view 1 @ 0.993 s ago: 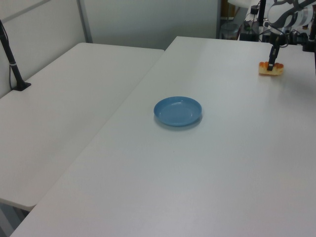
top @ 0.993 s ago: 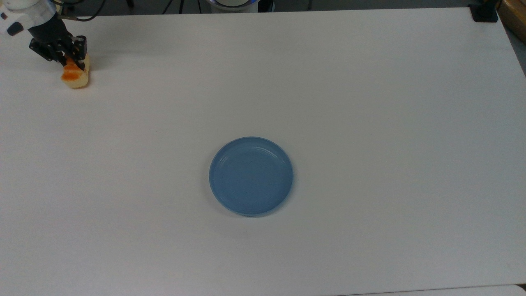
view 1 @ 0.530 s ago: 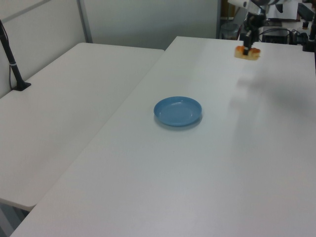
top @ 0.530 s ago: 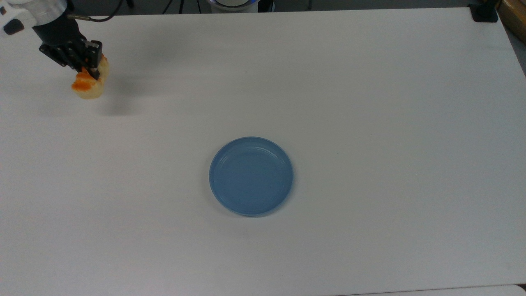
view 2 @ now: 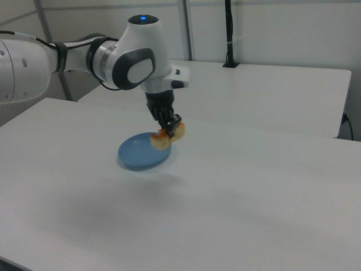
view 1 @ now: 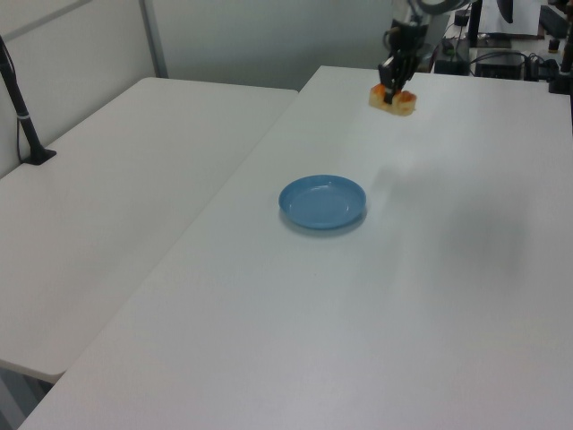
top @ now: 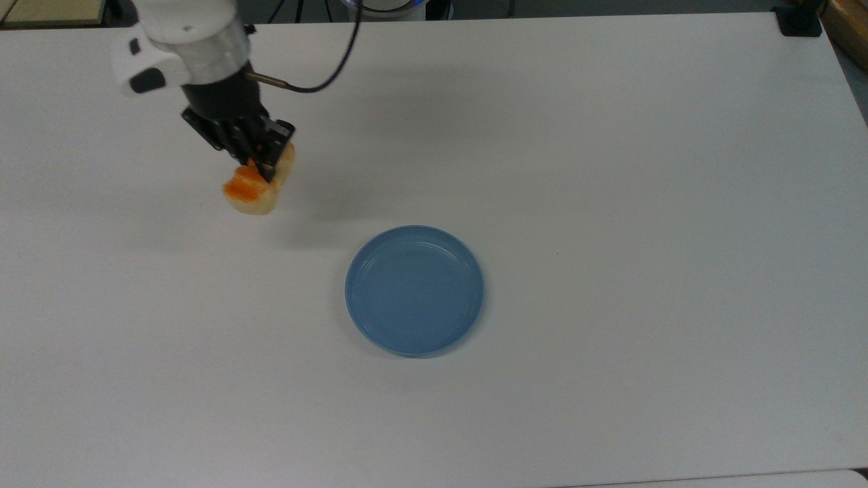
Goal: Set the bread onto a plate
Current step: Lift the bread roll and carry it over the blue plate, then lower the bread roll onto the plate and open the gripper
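Note:
The bread (top: 252,190), a small cream roll with an orange top, hangs in the air above the white table, and my gripper (top: 261,165) is shut on it from above. In the top view it is up and to the left of the light-blue plate (top: 414,290), which lies flat and bare in the middle of the table. The left view has the bread (view 1: 395,98) beyond the plate (view 1: 322,201), with its shadow on the table below. In the right view the bread (view 2: 167,137) hangs in front of the plate (view 2: 138,155), under the gripper (view 2: 170,128).
The white table (top: 644,203) spreads wide around the plate. A second white table (view 1: 116,197) adjoins it on the left view's left. A black clamp post (top: 799,20) stands at the top view's far right corner.
My gripper has lifted the bread off the table at the top view's far left and carried it to the right, toward the plate. The plate has stayed put.

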